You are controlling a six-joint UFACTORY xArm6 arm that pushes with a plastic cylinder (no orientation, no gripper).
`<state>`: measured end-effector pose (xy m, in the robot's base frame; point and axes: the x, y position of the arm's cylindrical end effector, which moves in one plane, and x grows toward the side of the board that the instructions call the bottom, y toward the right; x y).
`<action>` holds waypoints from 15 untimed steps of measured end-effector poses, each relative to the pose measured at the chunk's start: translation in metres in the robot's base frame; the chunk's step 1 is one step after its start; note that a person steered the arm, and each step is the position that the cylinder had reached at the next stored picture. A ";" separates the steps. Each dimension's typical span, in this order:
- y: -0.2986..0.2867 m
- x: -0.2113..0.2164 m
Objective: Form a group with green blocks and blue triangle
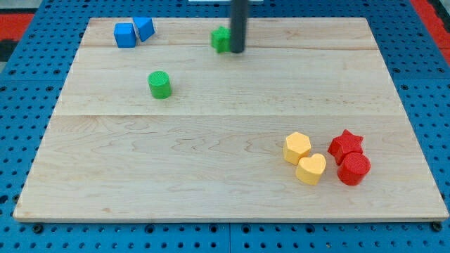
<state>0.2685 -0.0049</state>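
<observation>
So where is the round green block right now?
The round green block sits alone in the board's upper left part, below and right of the two blue blocks, and down-left of the other green block beside my tip.

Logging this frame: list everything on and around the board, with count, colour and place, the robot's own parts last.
blue cube: 1, blue, top left corner of the board
blue triangle: 1, blue, touching the cube's right side
green block: 1, green, top centre, shape partly hidden by the rod
green cylinder: 1, green, left of centre
yellow hexagon: 1, yellow, lower right
yellow heart: 1, yellow, just below the hexagon
red star: 1, red, lower right
red cylinder: 1, red, below the star
wooden board: 1, light wood, on a blue pegboard
my tip: 1, dark rod, against the green block's right side
</observation>
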 end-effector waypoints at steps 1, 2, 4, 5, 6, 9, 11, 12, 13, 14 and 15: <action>0.018 0.030; 0.031 0.103; -0.148 0.148; -0.114 0.131; -0.070 0.089; -0.089 0.065; -0.041 0.023; -0.052 0.039; -0.163 0.062; -0.273 0.021; -0.284 -0.032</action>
<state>0.2360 -0.2884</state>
